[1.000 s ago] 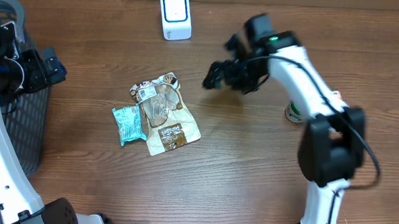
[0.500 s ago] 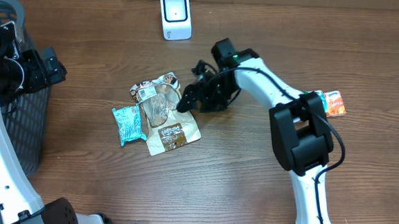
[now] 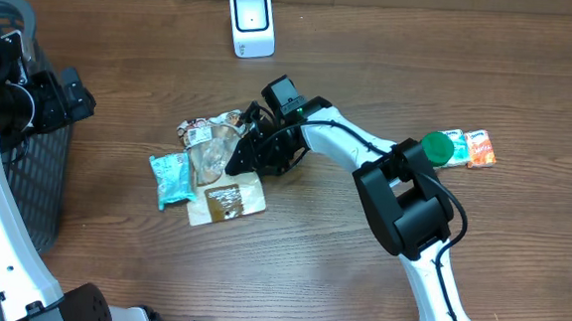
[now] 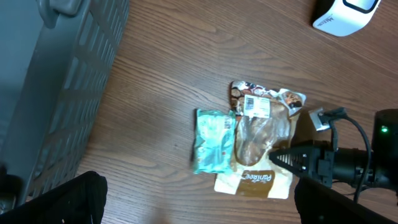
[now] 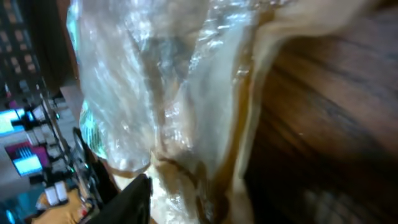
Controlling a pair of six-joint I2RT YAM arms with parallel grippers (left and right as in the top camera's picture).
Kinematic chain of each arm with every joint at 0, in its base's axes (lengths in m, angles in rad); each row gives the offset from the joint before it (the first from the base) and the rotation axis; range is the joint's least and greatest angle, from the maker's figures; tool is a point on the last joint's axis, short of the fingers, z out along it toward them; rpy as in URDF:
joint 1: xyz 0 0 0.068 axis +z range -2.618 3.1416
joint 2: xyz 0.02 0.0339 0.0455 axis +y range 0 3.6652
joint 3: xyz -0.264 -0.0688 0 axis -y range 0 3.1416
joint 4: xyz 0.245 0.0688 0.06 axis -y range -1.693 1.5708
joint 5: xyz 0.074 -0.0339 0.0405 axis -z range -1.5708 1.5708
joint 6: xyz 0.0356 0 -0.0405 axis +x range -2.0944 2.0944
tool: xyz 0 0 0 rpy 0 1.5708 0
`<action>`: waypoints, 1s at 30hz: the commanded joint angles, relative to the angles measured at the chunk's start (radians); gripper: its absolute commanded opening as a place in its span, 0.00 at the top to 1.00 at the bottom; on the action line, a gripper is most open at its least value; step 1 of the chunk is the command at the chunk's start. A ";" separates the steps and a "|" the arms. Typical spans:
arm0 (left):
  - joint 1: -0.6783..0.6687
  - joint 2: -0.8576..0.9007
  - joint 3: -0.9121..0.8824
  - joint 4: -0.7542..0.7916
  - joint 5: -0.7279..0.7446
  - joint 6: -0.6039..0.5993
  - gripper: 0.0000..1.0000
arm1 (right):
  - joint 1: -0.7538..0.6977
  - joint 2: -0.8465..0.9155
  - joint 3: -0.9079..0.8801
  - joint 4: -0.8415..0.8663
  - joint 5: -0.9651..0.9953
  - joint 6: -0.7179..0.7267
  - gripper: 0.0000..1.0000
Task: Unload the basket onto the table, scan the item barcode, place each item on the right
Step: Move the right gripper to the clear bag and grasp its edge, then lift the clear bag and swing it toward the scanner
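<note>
A clear snack bag with a brown-and-beige card lies mid-table, a white barcode label at its far end. A teal packet lies against its left side. My right gripper is down on the bag's right edge. In the right wrist view crinkled plastic fills the middle of the frame and presses against the one dark finger that shows; the other finger is hidden. The white scanner stands at the back. My left gripper hangs open and empty, high over the table's left side.
A dark mesh basket stands at the left edge under the left arm. A green-capped item, a teal packet and an orange packet lie on the right. Bare wood stretches along the front of the table.
My right arm swept left from the table's right side and came down onto the snack bag. Bag and teal packet slid a little left. The right jaws have narrowed. The left arm stayed still.
</note>
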 commanded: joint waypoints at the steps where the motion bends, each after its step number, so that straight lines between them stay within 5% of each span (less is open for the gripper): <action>1: -0.002 0.006 0.020 -0.002 0.015 0.014 0.01 | 0.005 0.036 -0.018 0.015 0.022 0.056 0.70; 8: -0.002 0.006 0.020 -0.002 0.015 0.015 0.01 | 0.003 0.036 -0.018 0.066 -0.053 0.056 0.96; 17: -0.002 0.006 0.020 -0.002 0.015 0.015 0.00 | -0.050 -0.018 -0.011 0.028 -0.143 -0.028 0.96; 30: -0.002 0.006 0.020 -0.002 0.015 0.015 0.00 | -0.153 -0.385 -0.011 -0.146 -0.266 -0.294 0.96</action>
